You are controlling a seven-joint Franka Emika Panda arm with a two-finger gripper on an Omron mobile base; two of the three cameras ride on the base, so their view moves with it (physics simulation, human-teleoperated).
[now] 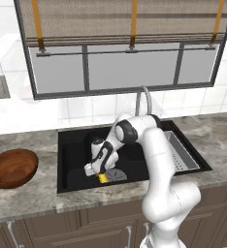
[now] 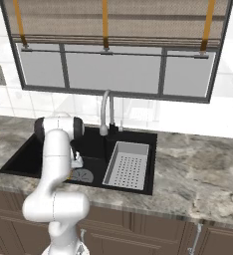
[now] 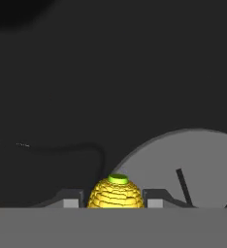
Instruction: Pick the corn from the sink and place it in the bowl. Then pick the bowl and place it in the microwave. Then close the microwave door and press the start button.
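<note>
Pincer (image 1: pixel 102 175) was down inside matte black rectangular sink (image 1: pixel 76 145), fingers either side of small yellow bumpy corn cob (image 1: pixel 103 178); clamped or not, couldn't tell. Cob sat on sink floor just beside round grey drain (image 3: pixel 193 164). Glossy reddish-brown wooden bowl (image 1: pixel 12 167) stood on marbled grey counter (image 1: pixel 33 201), left of sink.

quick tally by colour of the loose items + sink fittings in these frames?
Yellow: 1, the corn
Reddish-brown: 1, the bowl
Grey: 2, the strainer tray and the drain
Chrome: 1, the faucet
Black: 1, the sink
Total: 6
</note>
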